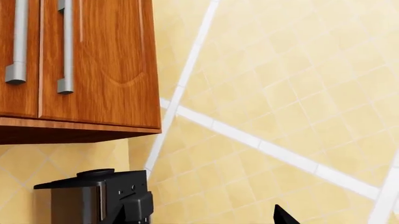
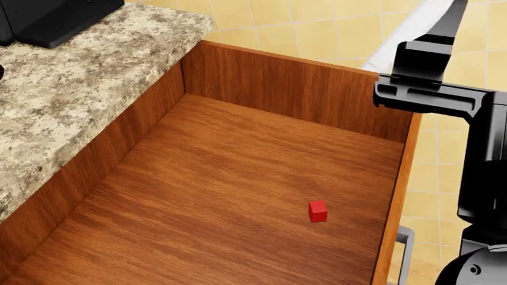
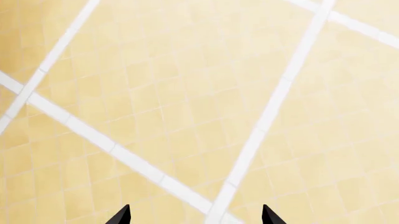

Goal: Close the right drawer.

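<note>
The right drawer (image 2: pixel 237 166) stood pulled out beside the granite counter (image 2: pixel 71 89), a red cube (image 2: pixel 317 211) on its floor. Your right gripper (image 3: pixel 195 215) had fingertips spread apart, holding nothing; left gripper (image 1: pixel 212 217) state unclear.

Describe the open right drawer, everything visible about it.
The right drawer is a wide, deep box of reddish-brown grained wood with thin walls, seen from above in the head view. It stands pulled out, open, its left wall running along the speckled stone countertop. Its floor is bare except for a small red cube lying toward the right wall. A grey squared metal handle shows outside the right wall, near the view's lower edge. Neither hand touches it; part of the right arm hangs above its far right corner.
</note>
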You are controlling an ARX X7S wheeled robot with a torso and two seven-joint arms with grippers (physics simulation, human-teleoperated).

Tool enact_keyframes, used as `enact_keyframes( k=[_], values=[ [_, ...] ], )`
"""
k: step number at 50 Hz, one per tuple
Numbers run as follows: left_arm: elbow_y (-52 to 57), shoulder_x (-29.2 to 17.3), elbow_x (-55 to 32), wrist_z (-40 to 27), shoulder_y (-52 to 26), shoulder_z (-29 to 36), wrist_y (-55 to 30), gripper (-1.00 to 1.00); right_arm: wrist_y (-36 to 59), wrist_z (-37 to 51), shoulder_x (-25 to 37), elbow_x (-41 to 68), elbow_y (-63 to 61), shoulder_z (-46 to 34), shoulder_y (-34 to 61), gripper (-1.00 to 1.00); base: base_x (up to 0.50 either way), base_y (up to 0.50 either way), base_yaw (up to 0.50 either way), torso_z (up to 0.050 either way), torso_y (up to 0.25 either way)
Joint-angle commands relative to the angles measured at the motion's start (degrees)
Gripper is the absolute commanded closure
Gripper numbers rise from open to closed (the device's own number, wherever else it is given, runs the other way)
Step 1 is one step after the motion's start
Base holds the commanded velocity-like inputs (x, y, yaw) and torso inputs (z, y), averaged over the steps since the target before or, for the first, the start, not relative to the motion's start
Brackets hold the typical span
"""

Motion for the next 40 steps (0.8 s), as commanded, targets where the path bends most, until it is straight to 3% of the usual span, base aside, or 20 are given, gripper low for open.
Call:
enact_keyframes(
  k=[1,7,12,20,33,40],
  values=[
    [-0.3,0.0,0.6,0.4,0.3,0.5,0.5,-1.0,1.9,-0.7,1.5,0.6,-1.2,-1.5,0.2,-1.0,0.0,0.0,0.0,0.0,0.0],
    [-0.2,-0.2,-1.0,-0.6,-0.7,0.3,0.3,-1.0,9.0,2.8,1.5,-1.0,-0.4,-3.5,4.4,-1.0,0.0,0.0,0.0,0.0,0.0],
    [-0.2,-0.3,-1.9,-1.3,-1.2,0.2,0.3,-1.0,7.5,-1.2,-0.3,3.1,0.3,3.0,4.8,-1.0,0.0,0.0,0.0,0.0,0.0],
    [-0.8,0.8,0.2,-0.2,-1.5,1.6,0.7,-1.0,5.0,-1.6,2.3,2.3,1.8,9.7,4.2,-1.0,0.0,0.0,0.0,0.0,0.0],
    [-1.5,1.9,4.5,2.9,-0.4,3.4,2.5,-1.0,-6.5,-0.6,2.1,-1.0,9.7,22.3,-8.2,-1.0,0.0,0.0,0.0,0.0,0.0],
    [-1.3,1.7,2.7,2.3,-0.9,2.9,2.5,-1.0,-18.5,-0.4,-0.6,-3.5,16.3,30.9,-18.6,-1.0,0.0,0.0,0.0,0.0,0.0]
  ],
)
